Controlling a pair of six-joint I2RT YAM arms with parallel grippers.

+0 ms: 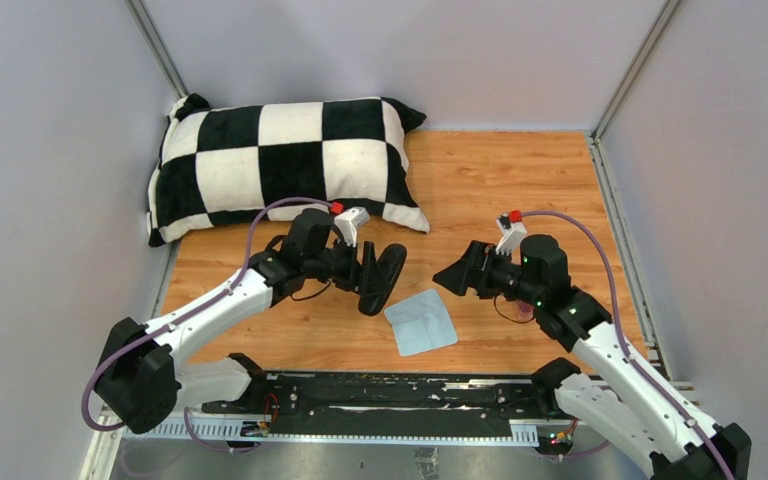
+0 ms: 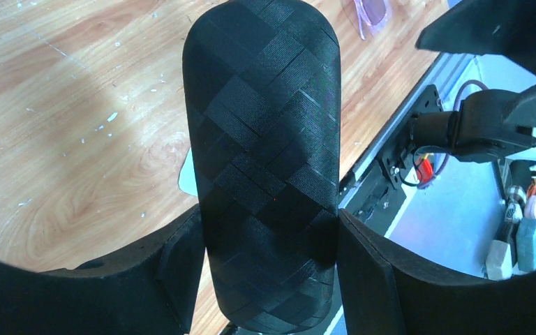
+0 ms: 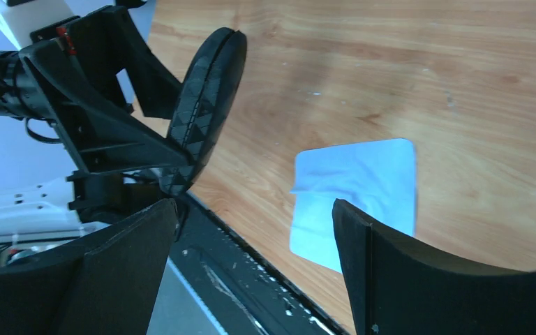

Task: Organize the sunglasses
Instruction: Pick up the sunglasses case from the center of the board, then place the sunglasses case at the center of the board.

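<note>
**Left pincer** [image 2: 269,230]. Clamped across the near end of a black oblong glasses case [image 2: 265,139], one finger [image 2: 171,269] pressed to each long side. The case surface has a woven diamond texture. In the right wrist view the case is seen edge-on, tilted, with a seam line running along its rim. The rest of its length stands free beyond the fingers.

**Right pincer** [image 3: 252,209]. Fingers set wide apart, holding and touching nothing. It faces the left pincer across a gap, and through the opening the light blue cloth [image 3: 359,185] shows below.

**Sunglasses** [image 2: 371,17]. They lie on the wood counter [image 1: 500,180] beyond the far tip of the case and apart from it. The pink-purple lenses are cut off by the top of the left wrist view. From above they are largely hidden under the right arm.

**Cloth and margins.** The cloth lies flat on the counter between the two pincers, close to the black rail [image 1: 380,395] at the near edge. One corner shows just behind the case. A black-and-white checked pillow [image 1: 280,165] fills the far left corner against the grey walls. The far right part of the counter is bare wood up to its metal edge strip.
</note>
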